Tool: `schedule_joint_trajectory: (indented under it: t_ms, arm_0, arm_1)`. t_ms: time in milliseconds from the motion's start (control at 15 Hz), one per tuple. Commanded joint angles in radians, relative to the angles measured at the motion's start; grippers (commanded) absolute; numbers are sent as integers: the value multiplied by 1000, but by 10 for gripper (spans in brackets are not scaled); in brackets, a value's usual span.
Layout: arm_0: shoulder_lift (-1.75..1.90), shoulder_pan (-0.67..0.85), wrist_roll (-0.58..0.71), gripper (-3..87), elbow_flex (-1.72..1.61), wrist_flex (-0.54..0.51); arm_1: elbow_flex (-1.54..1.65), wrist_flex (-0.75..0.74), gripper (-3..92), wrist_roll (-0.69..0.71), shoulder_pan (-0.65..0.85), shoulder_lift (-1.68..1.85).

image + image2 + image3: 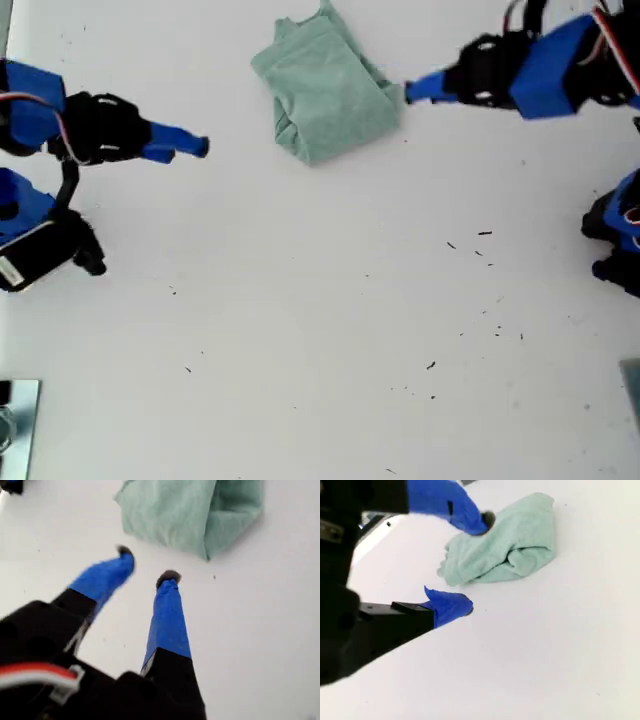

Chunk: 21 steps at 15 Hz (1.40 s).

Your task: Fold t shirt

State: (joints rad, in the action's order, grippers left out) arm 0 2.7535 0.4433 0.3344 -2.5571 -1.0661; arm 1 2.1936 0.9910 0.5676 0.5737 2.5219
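Bright, even, near-shadowless light (wrist views soft, slightly blurred).

This looks like a robotics lab or test bench rather than a home. A plain white tabletop (320, 330) fills the exterior view, bare but for a folded pale green cloth and small dark specks (484, 234) scattered over it. Blue-and-black 3D-printed-looking arms with exposed red and white wires (35, 100) reach in over the tabletop from both of its sides in the exterior view. A metallic object (18, 425) sits at the tabletop's edge, too cut off to identify. No furniture or walls show.
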Motion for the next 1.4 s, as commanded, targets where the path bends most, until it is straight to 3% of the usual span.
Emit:
schedule_joint_trajectory:
  t_ms: [0, 133, 267, 533, 600, 733, 800, 1333]
  arm_0:
    - [449, -121, -115, -1, -267, 43]
    - [795, -225, -238, -1, -512, 25]
    - [848, -288, -291, 19, -615, 23]
    - [848, -290, -278, 113, -676, 26]
    - [848, -293, -278, 113, -676, 26]
    - [848, -293, -278, 113, -676, 26]
    - [848, -293, -278, 113, -676, 26]
    - [848, -293, -278, 113, -676, 26]
  arm_1:
    - [364, 49, 25, -121, -100, 506]
    - [637, 170, 25, -236, -179, 851]
    - [782, 344, 24, -344, -235, 980]
    - [902, 367, 28, -413, -299, 982]
    - [902, 365, 35, -371, -314, 982]
    - [902, 365, 37, 84, -304, 982]
    - [902, 365, 35, 143, -304, 982]
    - [902, 365, 35, 144, -304, 982]
